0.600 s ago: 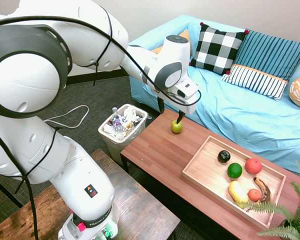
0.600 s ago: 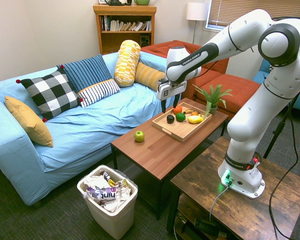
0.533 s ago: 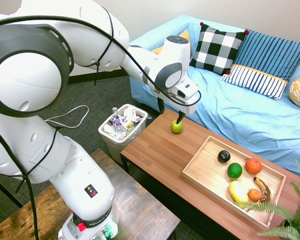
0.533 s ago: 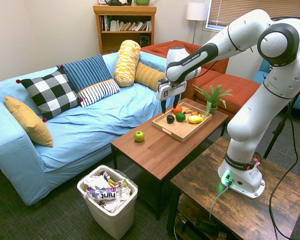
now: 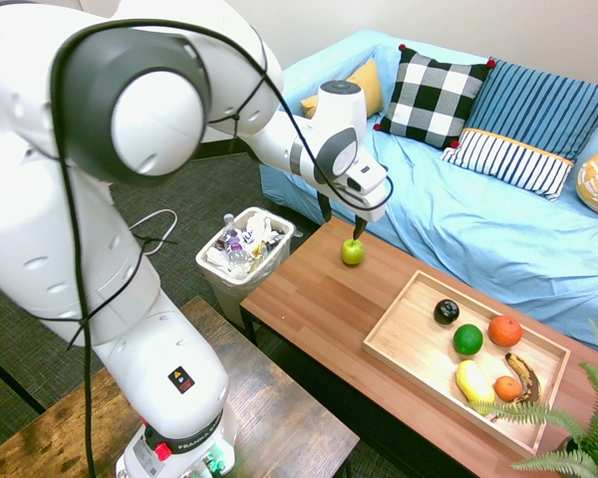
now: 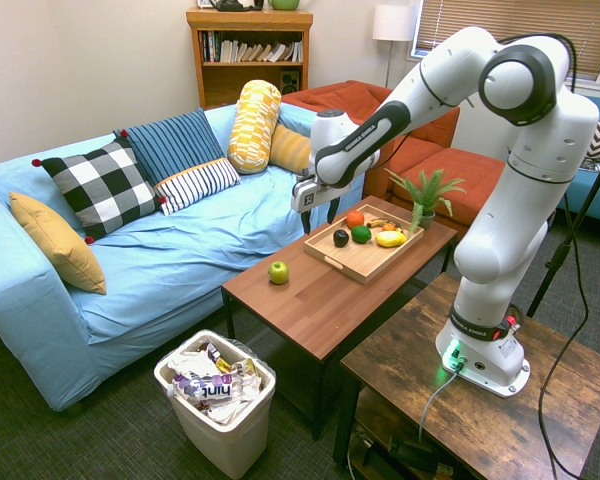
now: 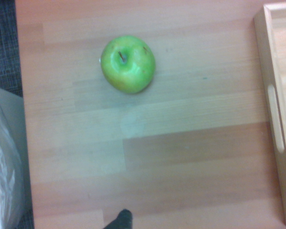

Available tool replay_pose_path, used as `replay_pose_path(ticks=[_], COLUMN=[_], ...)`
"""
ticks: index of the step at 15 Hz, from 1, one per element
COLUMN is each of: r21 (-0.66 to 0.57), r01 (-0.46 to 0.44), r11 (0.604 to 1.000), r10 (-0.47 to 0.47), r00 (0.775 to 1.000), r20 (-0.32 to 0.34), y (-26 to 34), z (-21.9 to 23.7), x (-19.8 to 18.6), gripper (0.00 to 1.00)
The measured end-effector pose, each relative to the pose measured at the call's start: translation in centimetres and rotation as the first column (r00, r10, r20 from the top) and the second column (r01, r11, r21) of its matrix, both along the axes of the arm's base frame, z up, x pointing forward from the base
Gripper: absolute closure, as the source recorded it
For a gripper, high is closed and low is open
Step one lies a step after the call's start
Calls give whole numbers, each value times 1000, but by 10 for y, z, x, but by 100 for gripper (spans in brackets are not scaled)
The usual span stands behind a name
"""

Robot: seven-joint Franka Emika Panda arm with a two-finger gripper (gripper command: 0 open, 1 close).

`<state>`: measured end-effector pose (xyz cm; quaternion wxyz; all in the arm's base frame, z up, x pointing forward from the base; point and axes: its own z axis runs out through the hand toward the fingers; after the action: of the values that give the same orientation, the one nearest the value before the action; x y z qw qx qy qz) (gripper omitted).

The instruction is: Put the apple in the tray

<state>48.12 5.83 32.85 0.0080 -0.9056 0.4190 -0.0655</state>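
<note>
Seeing apple (image 5: 352,252) alone on wooden coffee table (image 5: 319,309), apart from tray (image 5: 399,344); my gripper (image 5: 340,221) hovering above, empty, fingers spread; blue sofa (image 5: 478,219) behind.

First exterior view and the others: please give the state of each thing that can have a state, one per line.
apple: on the coffee table, outside the tray, not held, stem up.
tray: on the coffee table, holding other fruits, no apple inside.
end effector: in the air above the table near the apple, open, empty.
trash bin: on the floor beside the table, full of wrappers.
</note>
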Motion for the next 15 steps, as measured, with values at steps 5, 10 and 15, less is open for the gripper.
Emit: replay_pose_path(ticks=[5, 10, 15], r21=[-31, -57, -63], r01=[41, 95, 140], r11=[999, 994, 988], r10=[-40, -95, -141], r00=[999, 995, 990], r20=[16, 14, -9], y=[36, 54, 58], z=[-75, -137, -180], x=[60, 112, 131], gripper=[0, 0, 0])
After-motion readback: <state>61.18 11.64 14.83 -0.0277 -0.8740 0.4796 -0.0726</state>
